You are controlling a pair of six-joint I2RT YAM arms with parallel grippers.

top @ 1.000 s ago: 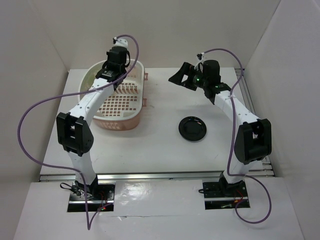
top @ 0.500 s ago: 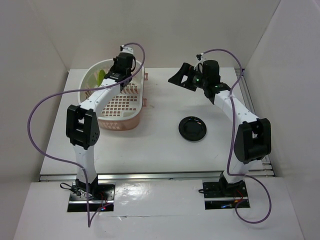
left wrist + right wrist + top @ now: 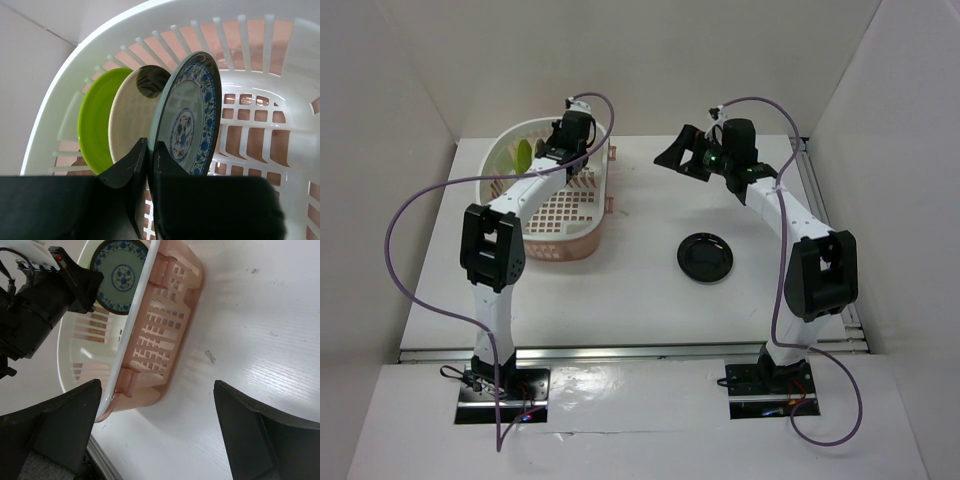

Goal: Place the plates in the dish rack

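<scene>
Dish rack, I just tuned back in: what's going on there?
The left claw is shut on the blue-patterned plate, holding it on edge in the dish rack beside the cream plate and the lime green plate, both standing upright. The right claw hangs open over the table, empty. The black plate lies on the table, not yet loaded.

Overhead, I look down over the whole table from the near side; left wrist sits close inside the dish rack, right wrist sees it from farther right.
</scene>
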